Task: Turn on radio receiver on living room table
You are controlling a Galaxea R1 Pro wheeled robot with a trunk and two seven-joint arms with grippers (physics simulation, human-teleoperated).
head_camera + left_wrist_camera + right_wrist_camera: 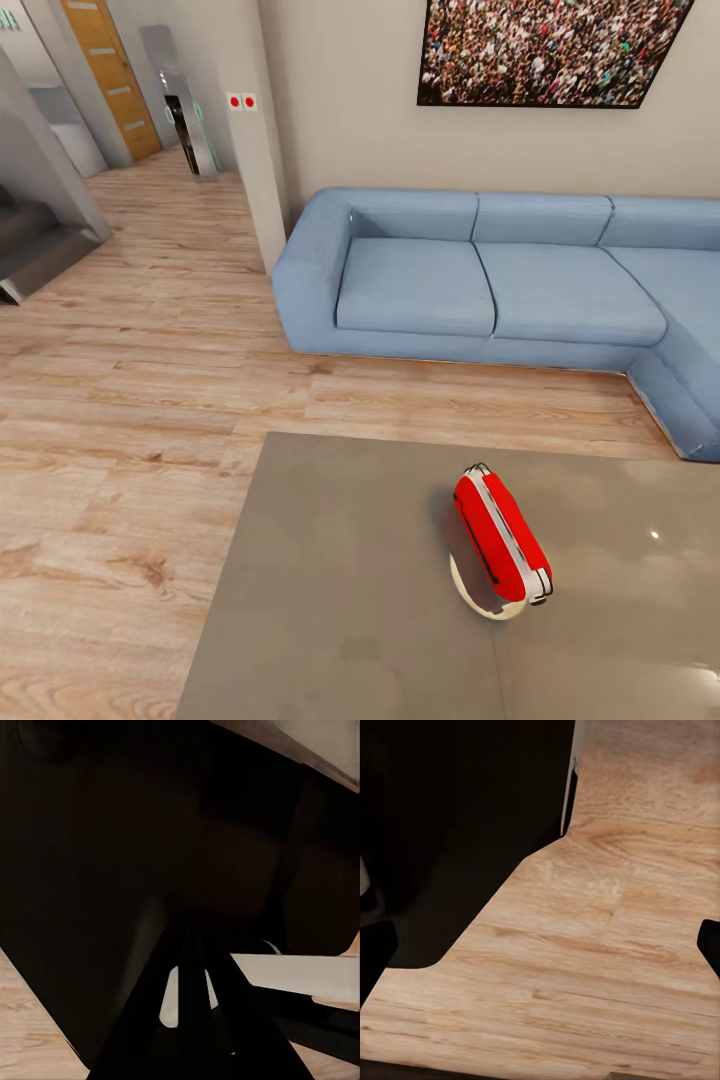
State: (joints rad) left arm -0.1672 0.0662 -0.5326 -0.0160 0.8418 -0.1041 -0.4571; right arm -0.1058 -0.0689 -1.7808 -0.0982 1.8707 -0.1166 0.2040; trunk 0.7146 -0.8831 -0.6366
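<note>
Since the red radio (pixel 500 545) is standing upright on the grey surface (pixel 330 600) ahead, I am facing it, though I cannot tell either end effector's state.

Radio (pixel 499 545): red shell, silver-white trim band, cream base, black strip along side. My table (pixel 340 600): plain grey, glossy, small white glints near right edge. Floor (pixel 130 400): light wood planks, brown grain, knots. Sofa (pixel 500 280): pale blue. Wall picture (pixel 550 50): multicolour crowd pattern, dark frame. Door (pixel 110 70): orange-tan wood.
</note>
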